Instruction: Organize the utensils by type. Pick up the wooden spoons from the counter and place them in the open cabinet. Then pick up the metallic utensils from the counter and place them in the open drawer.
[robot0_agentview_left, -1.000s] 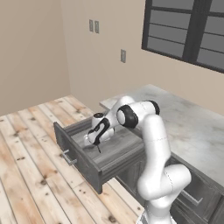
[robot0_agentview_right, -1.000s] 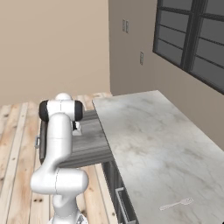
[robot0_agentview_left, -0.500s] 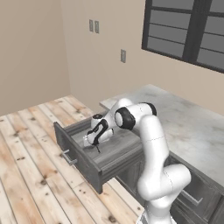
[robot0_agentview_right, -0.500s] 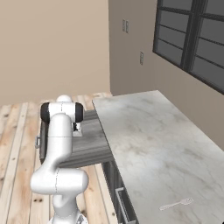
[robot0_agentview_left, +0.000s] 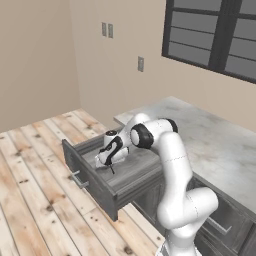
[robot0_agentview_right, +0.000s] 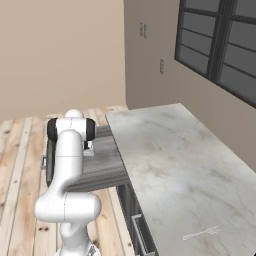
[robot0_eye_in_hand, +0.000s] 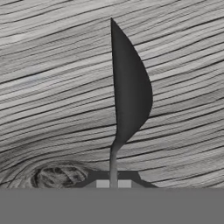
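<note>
Low over grained grey drawer, pincer clamping slim dark spoon, rounded head edge-on

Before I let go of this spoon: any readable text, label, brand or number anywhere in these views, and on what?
None: no view carries readable text.
The dark grey spoon in the gripper is unmarked.
The drawer, its handle and the counter are bare.
The silver fork is too small to show any stamp.
The wall plates are blank.

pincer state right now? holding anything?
Pincer: shut on the dark grey metal spoon, held by its handle just above the floor of the open drawer.
</note>
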